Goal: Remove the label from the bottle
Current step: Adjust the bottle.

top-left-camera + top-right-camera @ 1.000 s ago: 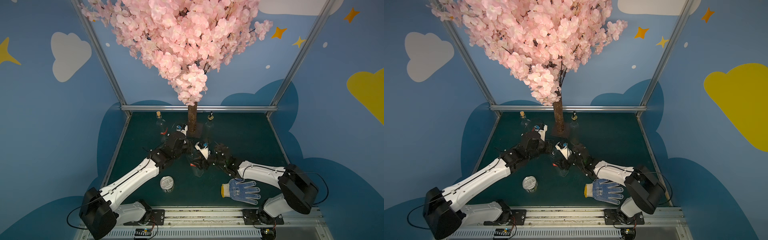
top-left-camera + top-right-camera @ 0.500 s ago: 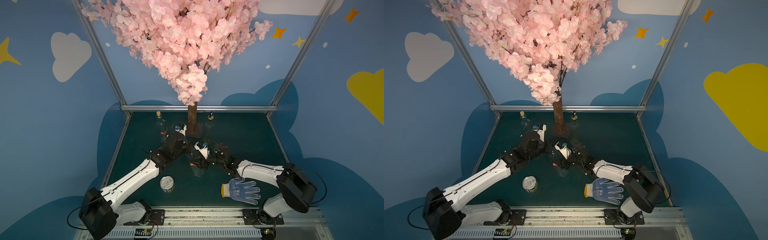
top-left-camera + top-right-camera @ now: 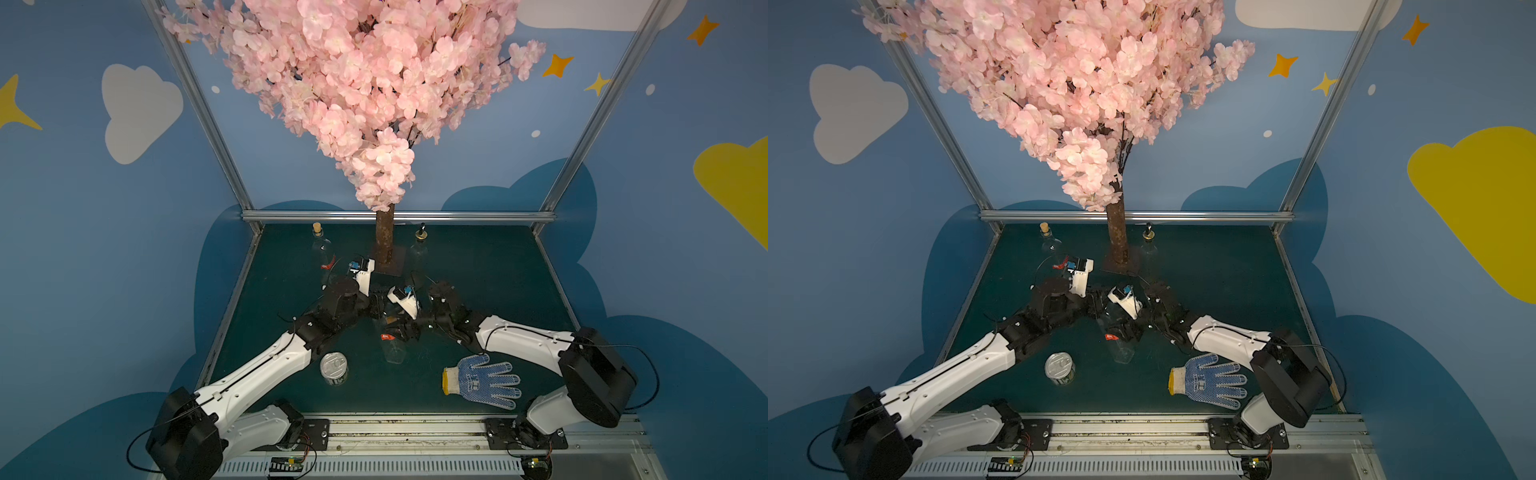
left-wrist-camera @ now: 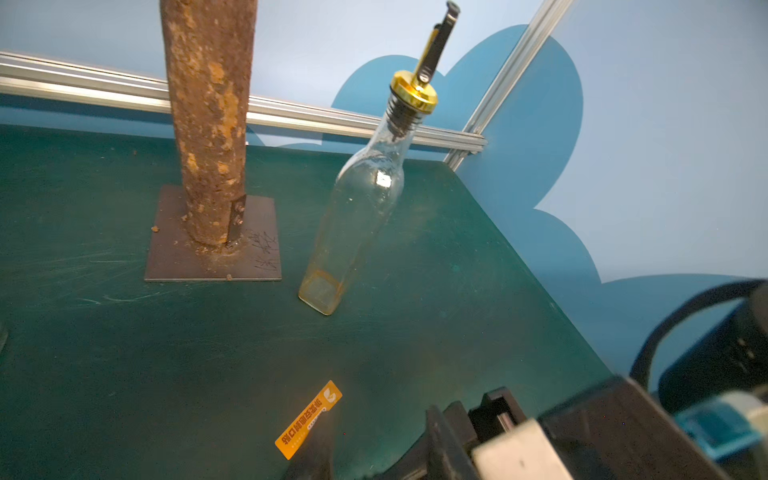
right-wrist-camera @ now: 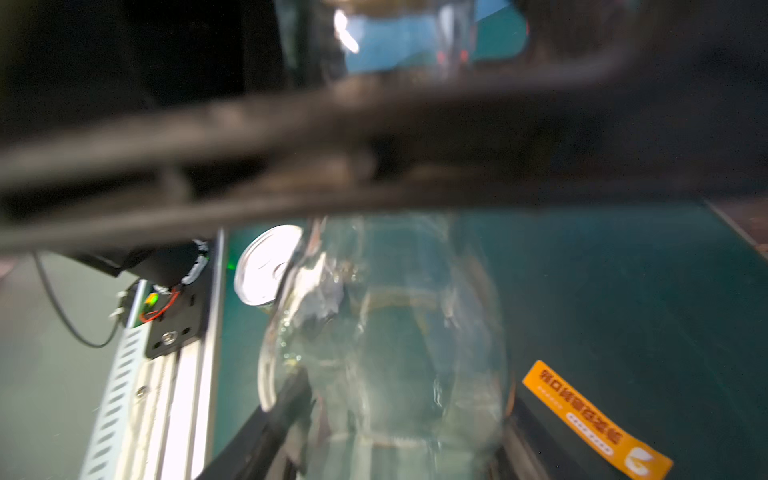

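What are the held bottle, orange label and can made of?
bottle: clear and glossy, table shows through; glass or hard plastic, unclear.
label: thin orange printed sticker, glossy; film or coated paper.
can: shiny silver metal, stamped lid.

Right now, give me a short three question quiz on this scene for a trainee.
1. True or false: the tin can stands upright, and the work glove lies nearer the right arm.
2. What does the right end effector grip? A: work glove; B: clear bottle; C: tin can.
3. Fill in: the label strip is coloured ____.
Key: 1 true; 2 B; 3 orange.
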You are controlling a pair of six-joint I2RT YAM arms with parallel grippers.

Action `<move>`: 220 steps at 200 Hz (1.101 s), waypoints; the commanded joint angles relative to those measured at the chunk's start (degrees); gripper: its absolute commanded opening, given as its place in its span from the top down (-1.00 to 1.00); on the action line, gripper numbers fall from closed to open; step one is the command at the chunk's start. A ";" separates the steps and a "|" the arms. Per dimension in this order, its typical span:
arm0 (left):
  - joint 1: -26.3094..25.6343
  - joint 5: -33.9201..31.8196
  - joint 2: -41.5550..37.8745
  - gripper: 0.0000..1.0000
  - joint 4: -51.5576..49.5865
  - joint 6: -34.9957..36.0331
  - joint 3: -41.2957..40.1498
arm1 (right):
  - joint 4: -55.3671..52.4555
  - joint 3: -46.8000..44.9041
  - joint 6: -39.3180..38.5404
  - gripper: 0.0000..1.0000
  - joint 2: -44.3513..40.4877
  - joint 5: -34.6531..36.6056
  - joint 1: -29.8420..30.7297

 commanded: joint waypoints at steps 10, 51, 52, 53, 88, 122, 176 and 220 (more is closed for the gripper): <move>1.59 5.72 -1.76 0.22 5.02 1.05 -1.66 | 1.51 2.68 0.79 1.00 -3.15 -6.60 -1.60; 3.24 10.52 -1.87 0.22 9.01 0.24 -3.45 | 1.61 3.20 0.60 1.00 -2.34 -10.54 -2.68; 3.27 10.54 -1.86 0.22 9.02 0.17 -3.49 | 1.61 3.25 0.66 1.00 -2.31 -10.66 -2.69; 3.28 10.55 -1.85 0.22 9.08 0.17 -3.51 | 1.56 3.27 0.60 1.00 -2.29 -10.72 -2.70; 3.42 12.61 -2.46 0.31 10.76 0.82 -4.34 | 1.56 3.56 0.71 1.00 -2.20 -12.88 -3.48; 3.57 15.34 -2.55 0.66 12.58 0.88 -5.04 | 0.99 4.42 0.87 1.00 -1.41 -15.62 -4.02; 3.64 15.41 -2.11 0.96 12.18 0.02 -4.39 | -1.61 5.57 1.15 1.00 -1.10 -15.53 -4.22; 3.35 8.40 -1.81 0.95 7.67 -3.63 -0.79 | -6.65 5.86 2.25 -0.61 -2.39 -7.80 -4.22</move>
